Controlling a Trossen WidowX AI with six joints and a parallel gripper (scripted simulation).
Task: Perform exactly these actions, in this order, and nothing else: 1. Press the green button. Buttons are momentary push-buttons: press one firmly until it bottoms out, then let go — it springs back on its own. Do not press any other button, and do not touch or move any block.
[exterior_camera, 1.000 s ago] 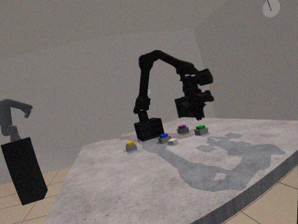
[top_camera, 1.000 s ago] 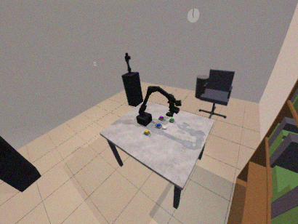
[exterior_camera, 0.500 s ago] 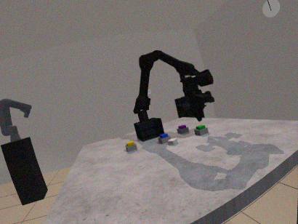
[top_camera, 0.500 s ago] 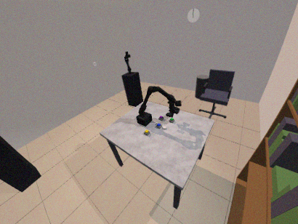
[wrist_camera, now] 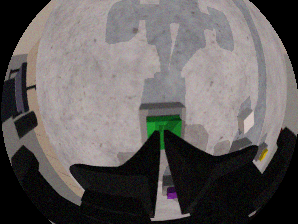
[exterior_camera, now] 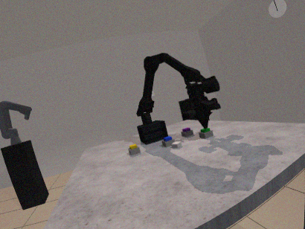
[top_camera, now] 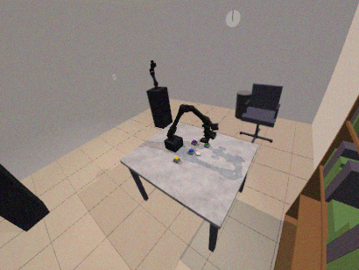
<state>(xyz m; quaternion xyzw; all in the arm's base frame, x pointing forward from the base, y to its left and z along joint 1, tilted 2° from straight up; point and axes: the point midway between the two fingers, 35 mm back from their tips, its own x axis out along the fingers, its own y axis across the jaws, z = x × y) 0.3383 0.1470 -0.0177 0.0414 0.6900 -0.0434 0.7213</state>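
The green button (top_camera: 207,145) (exterior_camera: 205,131) (wrist_camera: 154,123) sits on its grey base on the table. Its green cap shows above the base in the exterior view. My gripper (exterior_camera: 205,127) (wrist_camera: 161,134) is shut with nothing between its fingers and points down. Its fingertips are right at the top of the green cap and hide part of it in the wrist view. Whether they touch the cap or press it down I cannot tell.
The purple button (top_camera: 194,142) (exterior_camera: 187,130) (wrist_camera: 172,193) is beside the green one, toward the arm's base. The blue button (top_camera: 191,151) (exterior_camera: 167,138), a white block (top_camera: 198,153) (exterior_camera: 176,144) (wrist_camera: 248,122) and the yellow button (top_camera: 177,159) (exterior_camera: 133,147) (wrist_camera: 263,154) stand farther off.
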